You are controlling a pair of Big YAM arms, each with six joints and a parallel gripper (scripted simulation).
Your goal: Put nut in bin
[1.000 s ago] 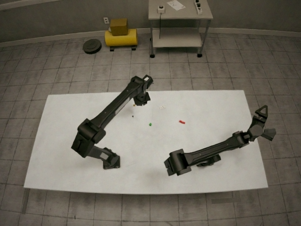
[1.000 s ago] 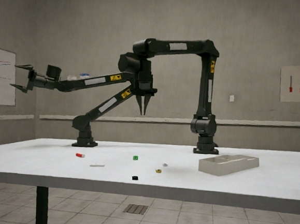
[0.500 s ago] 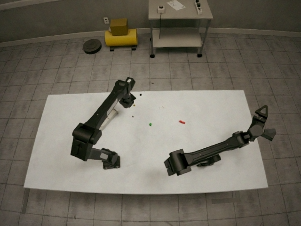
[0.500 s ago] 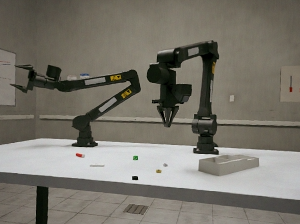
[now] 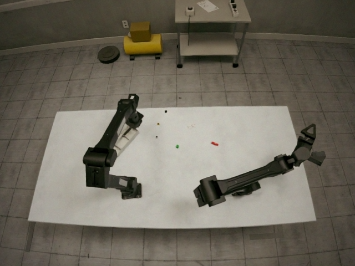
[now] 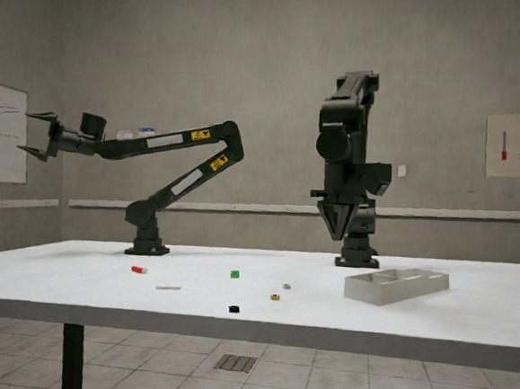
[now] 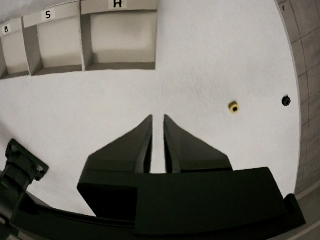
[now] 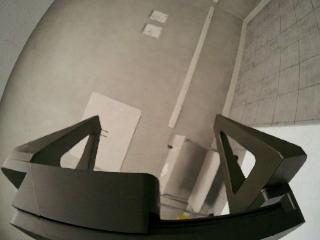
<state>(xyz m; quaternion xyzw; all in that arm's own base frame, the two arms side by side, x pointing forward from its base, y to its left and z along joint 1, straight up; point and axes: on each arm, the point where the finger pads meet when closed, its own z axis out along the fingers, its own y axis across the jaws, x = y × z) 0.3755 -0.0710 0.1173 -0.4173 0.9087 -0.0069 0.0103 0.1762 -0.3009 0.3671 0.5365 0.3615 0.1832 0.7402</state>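
Observation:
The white bin point(image 6: 395, 284) lies flat on the table, partly hidden under my left arm in the top view point(image 5: 126, 138). The left wrist view shows its compartments marked S point(image 7: 47, 40) and H point(image 7: 119, 36). My left gripper point(image 6: 336, 236) points down above the table beside the bin. Its fingers are shut with nothing visible between them. A small yellow nut point(image 7: 232, 106) and a small black piece point(image 7: 286, 100) lie on the table to one side of the fingers. My right gripper point(image 5: 314, 143) point(image 6: 31, 132) is open and empty, held high beyond the table's end.
A small grey piece point(image 6: 285, 286), a green piece point(image 6: 234, 274), a red piece point(image 6: 138, 269) and a flat white piece point(image 6: 168, 286) lie on the table between the two arm bases. A shelf cart point(image 5: 212, 28) and a yellow machine point(image 5: 142, 42) stand on the floor behind.

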